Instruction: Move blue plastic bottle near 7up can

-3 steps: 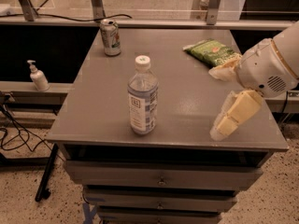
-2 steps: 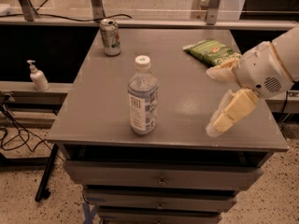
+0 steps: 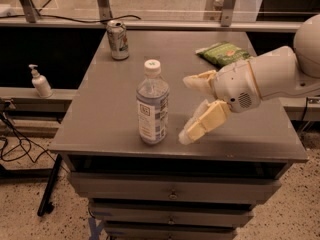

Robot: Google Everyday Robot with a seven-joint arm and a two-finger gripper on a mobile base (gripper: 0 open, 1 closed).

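Observation:
The blue plastic bottle [image 3: 152,104] stands upright near the front edge of the grey table [image 3: 100,104], with a white cap and a white-and-blue label. The 7up can [image 3: 117,39] stands upright at the table's far left corner, well behind the bottle. My gripper [image 3: 186,106] comes in from the right just above the table, to the right of the bottle. Its two cream fingers are spread apart and hold nothing. The lower fingertip [image 3: 186,135] is close beside the bottle's base without touching it.
A green snack bag [image 3: 222,52] lies at the table's far right. A white pump dispenser [image 3: 40,82] stands on a lower ledge to the left. Drawers sit below the tabletop. Cables lie on the floor at left.
My gripper has moved left across the table toward the bottle. The bottle and the can have not moved.

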